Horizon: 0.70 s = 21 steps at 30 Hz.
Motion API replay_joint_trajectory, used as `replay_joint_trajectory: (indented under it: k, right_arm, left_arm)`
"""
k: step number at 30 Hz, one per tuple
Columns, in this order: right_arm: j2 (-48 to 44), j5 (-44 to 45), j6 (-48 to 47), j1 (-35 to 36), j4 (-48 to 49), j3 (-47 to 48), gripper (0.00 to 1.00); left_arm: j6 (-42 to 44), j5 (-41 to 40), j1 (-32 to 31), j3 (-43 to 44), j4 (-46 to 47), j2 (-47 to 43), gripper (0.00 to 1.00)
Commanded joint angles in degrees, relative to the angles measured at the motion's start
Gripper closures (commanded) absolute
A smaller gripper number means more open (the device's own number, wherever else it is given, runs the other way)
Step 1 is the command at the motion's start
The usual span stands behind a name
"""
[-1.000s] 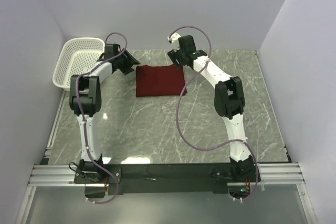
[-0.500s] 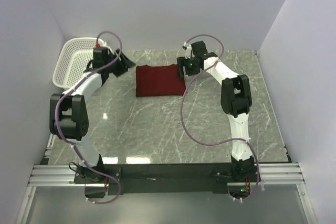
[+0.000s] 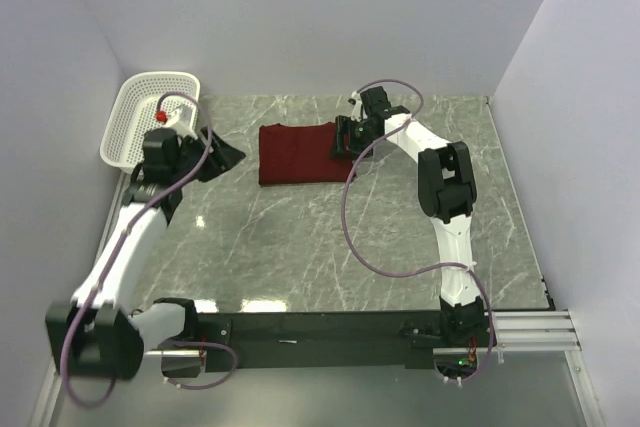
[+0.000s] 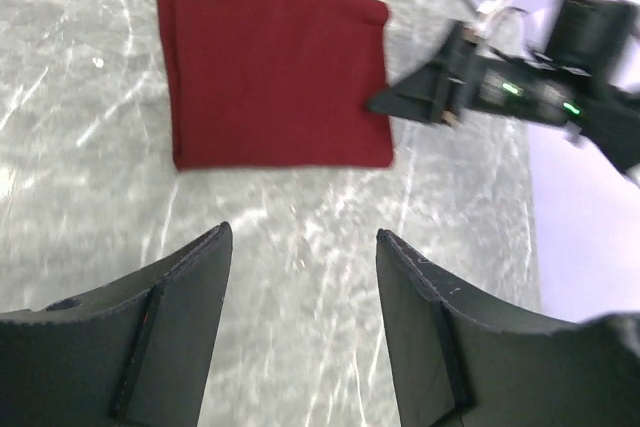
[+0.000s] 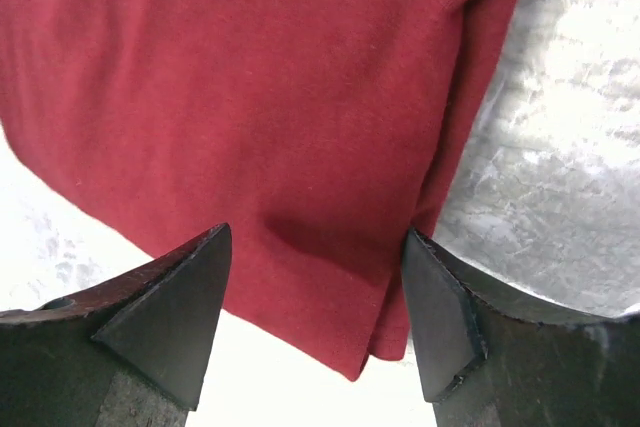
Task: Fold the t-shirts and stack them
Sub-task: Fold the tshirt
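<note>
A maroon t-shirt [image 3: 298,154] lies folded into a flat rectangle at the back middle of the marble table. It also shows in the left wrist view [image 4: 272,72] and in the right wrist view [image 5: 270,97]. My right gripper [image 3: 342,139] is open and hangs over the shirt's right edge, its jaws straddling a corner of the cloth [image 5: 315,247]. My left gripper [image 3: 228,155] is open and empty, to the left of the shirt and apart from it [image 4: 303,242].
A white mesh basket [image 3: 145,112] stands at the back left corner, just behind my left arm. Purple cables loop from both arms over the table. Walls close in the left, back and right sides.
My left arm has pulled back toward the front left, away from the shirt. My right gripper has come down onto the shirt's right edge. The shirt has not moved.
</note>
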Motion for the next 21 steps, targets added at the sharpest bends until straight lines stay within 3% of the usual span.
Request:
replay_joint_trajectory:
  k: [1, 10, 15, 21]
  right_arm:
    - [1.6, 4.0, 2.0, 0.3, 0.3, 0.3, 0.26]
    - [-2.2, 8.5, -3.8, 0.6, -1.1, 1.1, 0.26]
    - [-1.9, 12.2, -4.2, 0.9, -1.0, 0.9, 0.25]
    - [2.8, 3.6, -3.4, 1.0, -1.3, 2.7, 0.26]
  left_arm:
    - [1.7, -0.1, 0.0, -4.1, -6.9, -11.1, 0.35]
    - [-2.0, -2.0, 0.1, -10.0, -17.0, -30.4, 0.34]
    - [-2.4, -2.6, 0.1, -10.1, -20.6, -33.0, 0.33]
    - [-3.7, -2.1, 0.0, -11.2, -21.5, -35.1, 0.33]
